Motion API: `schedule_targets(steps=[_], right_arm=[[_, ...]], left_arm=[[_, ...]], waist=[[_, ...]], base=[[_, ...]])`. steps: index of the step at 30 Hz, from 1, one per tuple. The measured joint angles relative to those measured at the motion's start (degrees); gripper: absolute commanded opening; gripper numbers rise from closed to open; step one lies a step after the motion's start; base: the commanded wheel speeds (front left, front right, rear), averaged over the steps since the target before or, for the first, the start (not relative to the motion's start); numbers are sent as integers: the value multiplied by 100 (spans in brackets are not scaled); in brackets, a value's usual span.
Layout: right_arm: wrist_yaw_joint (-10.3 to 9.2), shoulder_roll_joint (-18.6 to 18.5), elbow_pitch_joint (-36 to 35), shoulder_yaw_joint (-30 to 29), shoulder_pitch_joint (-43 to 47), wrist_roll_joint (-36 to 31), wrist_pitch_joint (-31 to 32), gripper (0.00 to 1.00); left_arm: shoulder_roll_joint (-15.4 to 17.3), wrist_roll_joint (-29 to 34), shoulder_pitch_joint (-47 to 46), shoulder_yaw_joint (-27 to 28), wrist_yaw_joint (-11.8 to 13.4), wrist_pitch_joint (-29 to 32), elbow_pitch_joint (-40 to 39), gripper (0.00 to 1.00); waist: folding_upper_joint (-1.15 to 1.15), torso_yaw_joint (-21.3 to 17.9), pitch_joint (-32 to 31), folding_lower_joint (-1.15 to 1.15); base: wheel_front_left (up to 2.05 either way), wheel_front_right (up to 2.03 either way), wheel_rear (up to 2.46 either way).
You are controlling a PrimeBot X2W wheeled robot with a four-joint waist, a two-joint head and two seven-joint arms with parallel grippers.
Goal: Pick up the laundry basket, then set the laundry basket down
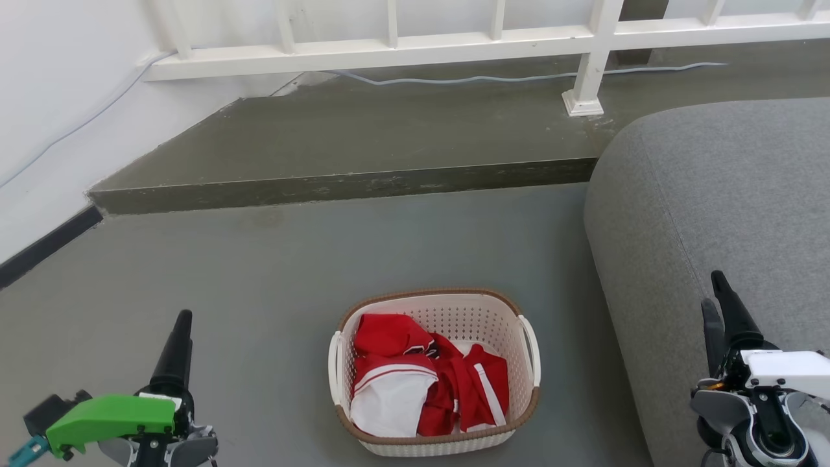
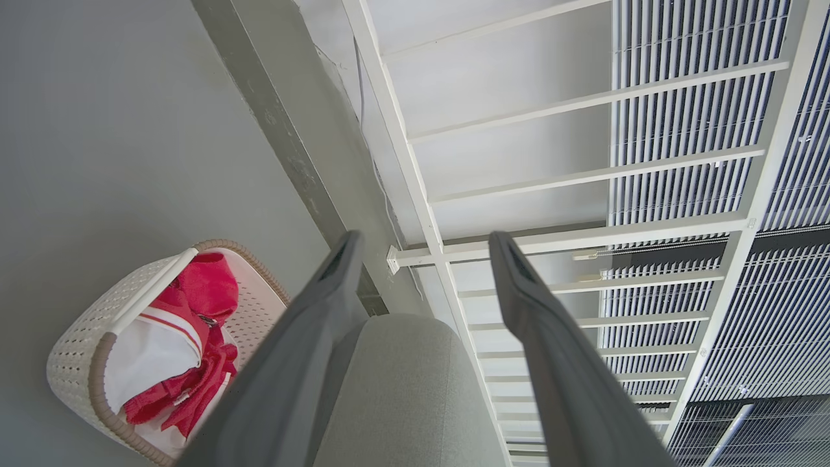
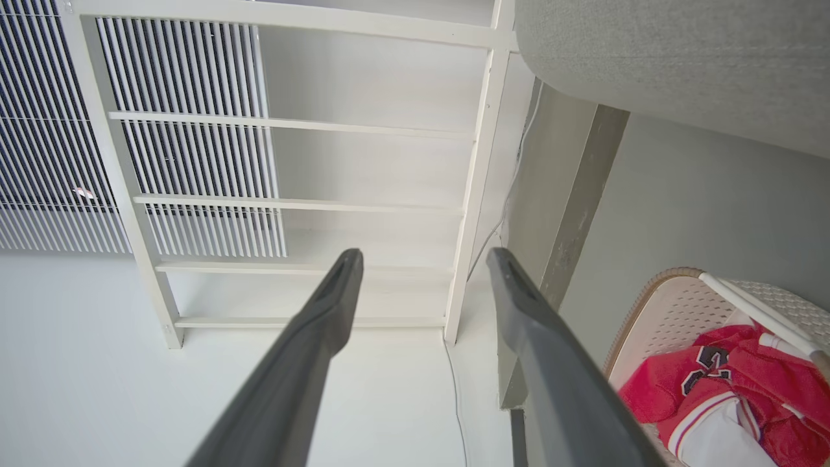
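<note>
Squarely between the left gripper (image 1: 183, 319) and right gripper (image 1: 712, 290), both spread and empty, the laundry basket (image 1: 454, 316) sits untouched.

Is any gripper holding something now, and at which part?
Nothing is held. The left gripper and right gripper are open; the laundry basket sits untouched on the floor.

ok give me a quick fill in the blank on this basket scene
The cream-white perforated plastic laundry basket stands on the grey ____.
Inside lie crumpled red and ____ clothes.
The grey fabric sofa is on its ____ in the head view.
The left end effector and right end effector are both ____.
Missing: floor; white; right; open
</note>
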Motion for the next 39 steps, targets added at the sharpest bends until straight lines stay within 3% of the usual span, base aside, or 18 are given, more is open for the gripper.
schedule_targets(steps=[15,39], right_arm=[[-62,-339,-181,379,-142,-1411,-324,100],[-567,-753,-528,1189,-318,-4089,-798,100]], left_arm=[[296,1611,-226,-439,129,-277,-189,100],[489,4034,-387,-1125,659,-717,-480,100]], waist=[[0,23,-12,0],[0,37,5,0]], base=[[0,0,0],[0,0,0]])
